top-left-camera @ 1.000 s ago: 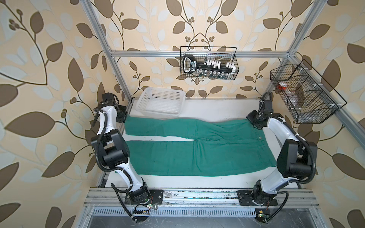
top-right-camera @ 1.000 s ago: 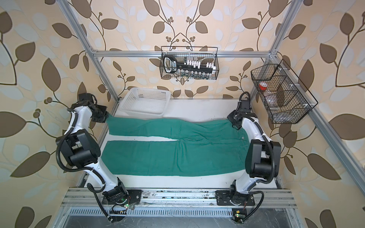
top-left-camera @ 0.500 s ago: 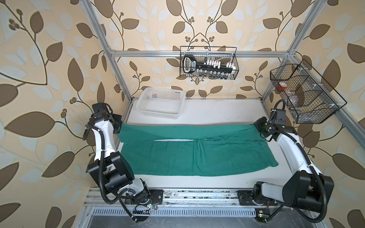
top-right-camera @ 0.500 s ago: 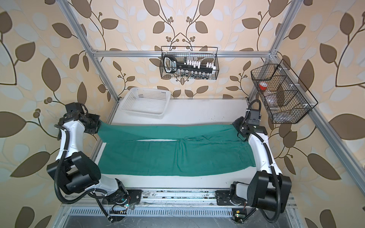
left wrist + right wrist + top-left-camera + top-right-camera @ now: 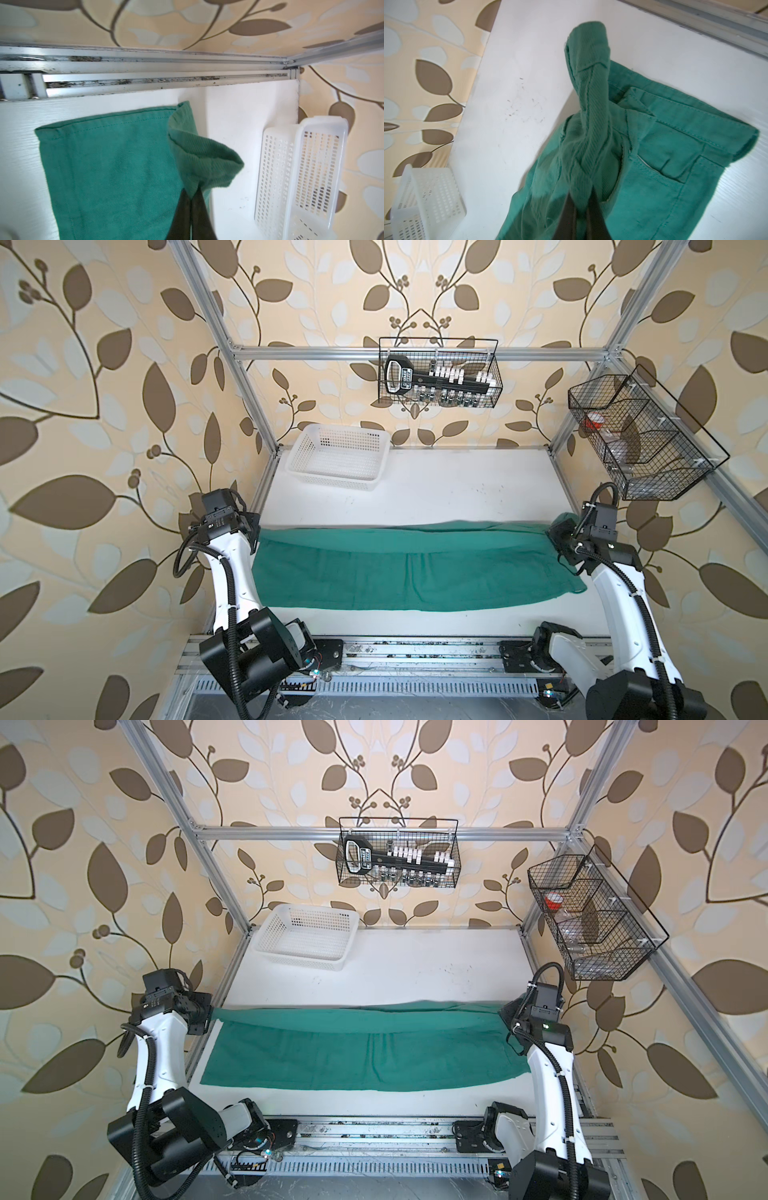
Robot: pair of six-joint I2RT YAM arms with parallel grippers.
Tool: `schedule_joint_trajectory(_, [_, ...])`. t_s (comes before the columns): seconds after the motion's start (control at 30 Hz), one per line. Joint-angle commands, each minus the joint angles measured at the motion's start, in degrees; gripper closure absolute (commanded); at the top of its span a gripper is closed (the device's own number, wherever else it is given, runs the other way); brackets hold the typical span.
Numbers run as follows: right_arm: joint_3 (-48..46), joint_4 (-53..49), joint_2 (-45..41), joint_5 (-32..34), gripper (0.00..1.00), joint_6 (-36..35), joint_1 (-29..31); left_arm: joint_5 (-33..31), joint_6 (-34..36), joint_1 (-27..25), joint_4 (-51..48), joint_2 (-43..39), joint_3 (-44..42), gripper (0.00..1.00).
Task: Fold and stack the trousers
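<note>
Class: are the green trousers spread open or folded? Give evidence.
Part-folded: the trousers have one leg raised over the other, ends pinched by left gripper and right gripper, jaws shut.

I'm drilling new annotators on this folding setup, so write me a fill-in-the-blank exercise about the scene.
The left gripper is shut on the ____ of one leg of the trousers.
The right gripper is shut on the trousers at the ____ end, beside a pocket.
The white perforated basket stands in the table's far ____ corner.
Missing words: hem, waistband, left.
</note>
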Motion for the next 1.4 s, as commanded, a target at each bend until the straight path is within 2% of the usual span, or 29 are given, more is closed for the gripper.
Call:
schedule_joint_trajectory(0.0, [-0.70, -2.81, -1.82, 2.08, 0.95, -0.09, -1.16, -5.03, -1.70, 1.19, 0.65, -2.36, -0.74, 1.00])
schedule_joint_trajectory(0.13, [-2.15, -4.88, -3.88, 1.94, 0.95, -0.42, -1.22, -10.27, -2.35, 1.64, -1.16, -5.58, -2.28, 1.00])
schedule_joint_trajectory(0.3, [-2.20, -9.54, -6.82, 4.77, 0.95, -0.88, -0.42, -10.34, -4.52, 2.21, -1.35, -7.84, -5.36, 1.00])
schedule_joint_trajectory(0.47, [-8.40, -10.68, -10.56, 6.20, 0.94, 1.04, -0.26, -14.32, -6.18, 2.60, -2.93, -9.60, -8.36, 1.00])
schedule_joint_trajectory(0.63, [-11.50, -13.26, -12.70, 10.92, 0.93, 3.25, 0.60, -14.77, -7.61, 2.70, -2.98, -10.36, -12.64, 1.00])
schedule_joint_trajectory(0.83, [-17.30, -12.37, -14.57, 12.63, 0.93, 4.65, 1.00, -16.75, -9.66, 2.79, -3.70, -10.08, -16.95, 1.00])
schedule_joint_trajectory(1.13, [-20.33, -7.91, -10.71, 13.30, 0.90, 5.37, 1.87, -19.81, -10.93, 3.47, -6.13, -12.90, -21.18, 1.00])
schedule_joint_trajectory(1.37, [-19.93, -6.88, -9.22, 16.65, 0.88, 6.56, 5.82, -22.07, -11.31, 4.53, -8.42, -16.66, -23.51, 1.00])
